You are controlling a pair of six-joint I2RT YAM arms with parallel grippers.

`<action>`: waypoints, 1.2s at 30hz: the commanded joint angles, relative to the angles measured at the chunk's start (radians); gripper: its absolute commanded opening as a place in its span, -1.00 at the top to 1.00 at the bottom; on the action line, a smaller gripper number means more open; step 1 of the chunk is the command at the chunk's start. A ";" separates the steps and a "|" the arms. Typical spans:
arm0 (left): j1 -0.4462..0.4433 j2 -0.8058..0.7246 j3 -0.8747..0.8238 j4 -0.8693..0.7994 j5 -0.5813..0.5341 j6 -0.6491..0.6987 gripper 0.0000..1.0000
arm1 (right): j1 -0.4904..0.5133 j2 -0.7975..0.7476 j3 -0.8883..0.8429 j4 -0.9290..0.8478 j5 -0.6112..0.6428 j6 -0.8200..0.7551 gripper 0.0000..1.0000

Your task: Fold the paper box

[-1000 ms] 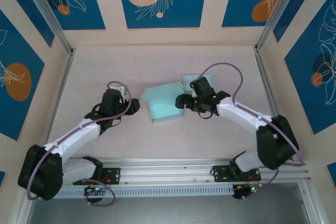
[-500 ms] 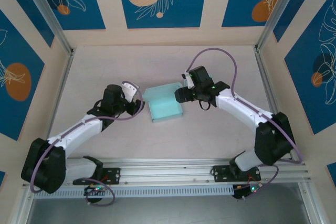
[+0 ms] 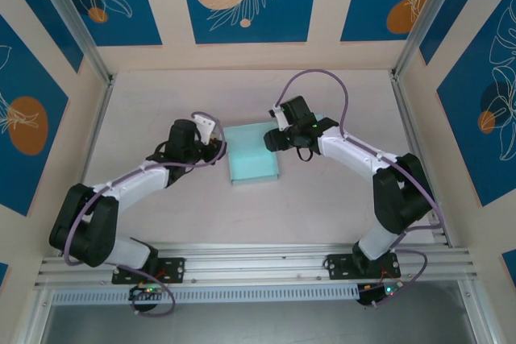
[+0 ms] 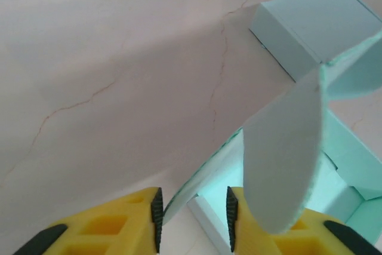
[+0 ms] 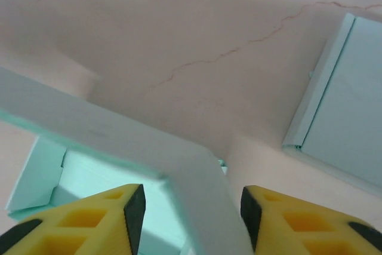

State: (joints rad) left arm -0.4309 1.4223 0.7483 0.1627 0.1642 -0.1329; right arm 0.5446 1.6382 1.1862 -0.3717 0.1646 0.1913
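**Paper box: both grippers astride its flaps, neither clamped**

Location. The pale-teal paper box (image 3: 252, 159) lies on the surface (image 3: 161, 94), midway between my two arms, with its open tray facing up.

Left gripper (image 4: 192, 201). It is positioned at the box's left edge. My fingers stand apart with a narrow gap. A thin wall edge of the box runs into that gap, close to one finger, and a rounded flap (image 4: 286, 159) stands up in front of the other. I cannot tell whether either pad touches the paper.

Right gripper (image 5: 192, 195). It is positioned at the box's far right corner (as read from the top view). My fingers stand apart and straddle a raised wall (image 5: 119, 135) of the box. A sliver of space shows on each side of it, so it is not pinched.

Other item. A second pale-teal paper piece (image 5: 346, 100) lies flat on the surface, just beside the box.
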 commanded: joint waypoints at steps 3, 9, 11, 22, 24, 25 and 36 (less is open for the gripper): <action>-0.031 0.022 0.044 0.002 -0.052 -0.088 0.50 | 0.029 0.004 0.007 0.037 0.025 0.059 0.35; -0.062 0.037 0.039 0.064 -0.057 -0.208 0.66 | 0.081 0.003 -0.002 0.065 0.131 0.112 0.69; -0.072 0.041 0.038 0.089 -0.048 -0.235 0.70 | 0.096 0.002 -0.016 0.087 0.152 0.128 0.77; -0.109 0.027 -0.028 0.144 -0.127 -0.317 0.88 | 0.148 -0.031 -0.131 0.233 0.254 0.186 1.00; -0.114 0.010 -0.054 0.143 -0.139 -0.324 0.95 | 0.171 -0.047 -0.166 0.270 0.279 0.190 1.00; -0.114 0.001 -0.070 0.145 -0.140 -0.330 0.98 | 0.184 -0.055 -0.183 0.289 0.299 0.195 1.00; -0.157 -0.075 -0.222 0.212 -0.136 -0.429 1.00 | 0.335 -0.120 -0.401 0.498 0.474 0.324 1.00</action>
State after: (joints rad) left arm -0.5514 1.3663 0.5686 0.3607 -0.0116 -0.5079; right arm 0.8188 1.5211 0.8398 0.0597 0.6281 0.4419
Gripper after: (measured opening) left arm 0.040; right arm 0.060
